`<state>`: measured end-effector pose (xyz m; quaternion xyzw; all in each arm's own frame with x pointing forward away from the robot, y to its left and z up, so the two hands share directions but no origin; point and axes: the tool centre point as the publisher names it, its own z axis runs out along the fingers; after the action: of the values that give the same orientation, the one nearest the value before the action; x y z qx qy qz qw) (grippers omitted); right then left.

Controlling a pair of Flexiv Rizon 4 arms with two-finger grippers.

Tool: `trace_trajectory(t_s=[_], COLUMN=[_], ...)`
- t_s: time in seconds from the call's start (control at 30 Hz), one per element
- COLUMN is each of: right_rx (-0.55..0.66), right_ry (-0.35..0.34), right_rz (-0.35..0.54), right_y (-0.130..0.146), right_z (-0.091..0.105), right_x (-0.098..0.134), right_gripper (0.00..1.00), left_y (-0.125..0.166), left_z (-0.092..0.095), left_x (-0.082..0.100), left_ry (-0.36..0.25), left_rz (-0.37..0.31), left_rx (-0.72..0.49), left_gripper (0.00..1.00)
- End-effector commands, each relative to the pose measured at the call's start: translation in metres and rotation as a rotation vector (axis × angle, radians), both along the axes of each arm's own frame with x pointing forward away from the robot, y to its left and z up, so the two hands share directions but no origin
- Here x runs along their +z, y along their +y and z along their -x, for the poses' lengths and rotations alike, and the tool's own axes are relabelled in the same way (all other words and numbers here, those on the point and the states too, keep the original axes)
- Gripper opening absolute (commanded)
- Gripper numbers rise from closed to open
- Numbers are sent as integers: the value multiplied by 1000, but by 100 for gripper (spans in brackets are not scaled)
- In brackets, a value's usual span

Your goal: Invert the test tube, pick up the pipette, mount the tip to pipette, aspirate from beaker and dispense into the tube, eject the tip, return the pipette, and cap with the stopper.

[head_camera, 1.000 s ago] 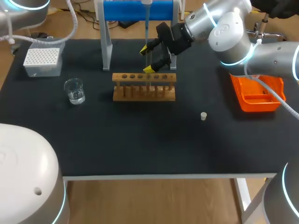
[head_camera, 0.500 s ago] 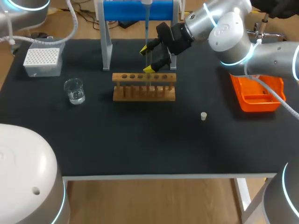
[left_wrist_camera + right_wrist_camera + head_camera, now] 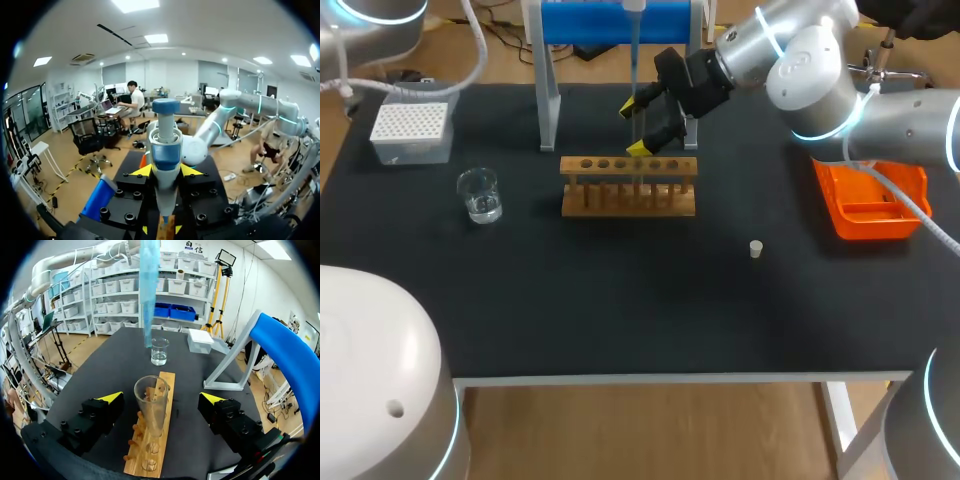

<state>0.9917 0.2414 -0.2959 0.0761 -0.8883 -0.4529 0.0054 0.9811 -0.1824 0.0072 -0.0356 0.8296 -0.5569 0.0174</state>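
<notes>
Pipette [image 3: 165,145] pinched in left claw [image 3: 166,171]; right claw [image 3: 161,397] spread wide around test tube [image 3: 152,410].

The surface [image 3: 620,300] has a matt black covering. On it the rack [image 3: 628,186] is pale, unpolished wood, and the beaker [image 3: 479,194] and test tube [image 3: 151,405] are clear and glossy like glass. The pipette [image 3: 165,165] is smooth white and blue plastic, the tip box [image 3: 412,130] and stopper [image 3: 756,249] are matt white, the bin [image 3: 869,200] is orange plastic, the right arm [image 3: 810,70] has a smooth silver-grey shell, and the right tool [image 3: 634,128] is matt black with yellow ends.
</notes>
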Motion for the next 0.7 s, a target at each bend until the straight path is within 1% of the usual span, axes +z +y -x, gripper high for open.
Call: trace_trajectory(t_s=[0.03,0.07,0.7], right_rx=[2,2,2], right_ry=[1,1,1], right_rz=[5,5,5], right_y=[-1,-1,-1], right_z=[0,0,0], right_x=[1,1,1], right_gripper=[100,100,100], left_y=[1,2,3], left_z=[-5,-6,-21], left_x=[-3,-3,-11], left_ry=[7,8,-1], left_rz=[11,19,30], left_rx=[-1,2,10], left_gripper=[0,0,0])
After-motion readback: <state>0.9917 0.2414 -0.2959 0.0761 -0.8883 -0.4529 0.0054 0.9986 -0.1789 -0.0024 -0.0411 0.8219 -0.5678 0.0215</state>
